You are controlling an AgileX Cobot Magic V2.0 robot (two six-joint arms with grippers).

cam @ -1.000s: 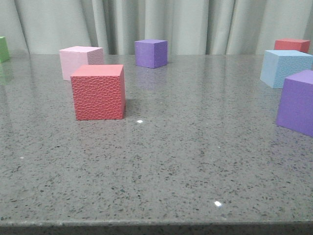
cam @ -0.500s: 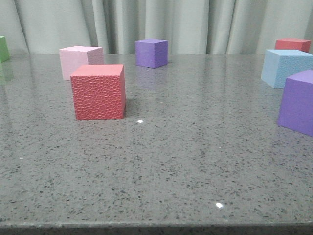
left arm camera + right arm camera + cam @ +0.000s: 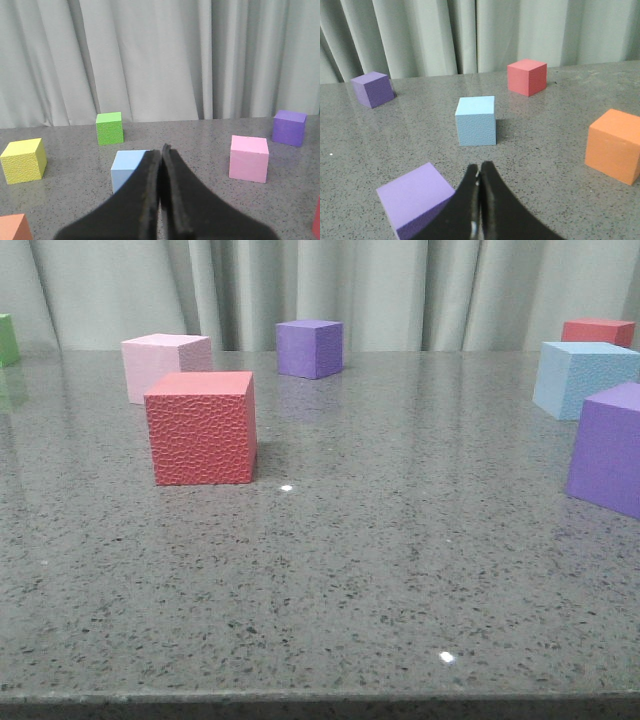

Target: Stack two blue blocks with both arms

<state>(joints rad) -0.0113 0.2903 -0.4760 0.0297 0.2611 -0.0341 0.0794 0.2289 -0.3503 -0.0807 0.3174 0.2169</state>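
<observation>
Front view, bench: a grey speckled bench [image 3: 350, 570] with pale curtains [image 3: 400, 290] behind its far edge; neither arm shows here.
Front view, blue block: one light sky-blue cube [image 3: 585, 378] stands near the right edge, towards the far side, its faces finely pebbled (foam-like, matte).
Front view, neighbours: a purple cube [image 3: 608, 448] sits just in front of the blue one, cut by the frame; a red cube [image 3: 598, 332] lies behind it at the far right corner.
Front view, others: a large red cube [image 3: 201, 427] left of centre, a pink cube [image 3: 163, 365] close behind it, a second purple cube [image 3: 310, 348] near the far edge, a green cube [image 3: 7, 339] at the far left.
Left wrist view, gripper: the left gripper [image 3: 161, 160] has its black fingers pressed together, holding nothing.
Left wrist view, blue block: a smooth-looking pale blue cube [image 3: 126, 169] sits on the bench just beyond the fingertips, partly hidden by them.
Left wrist view, others: a yellow cube [image 3: 23, 160].
Right wrist view, gripper: the right gripper [image 3: 480, 176] is likewise closed and empty.
Right wrist view, blue block: the sky-blue cube [image 3: 476, 121] stands upright beyond the tips, apart from them.
Right wrist view, others: an orange cube [image 3: 614, 146].
</observation>
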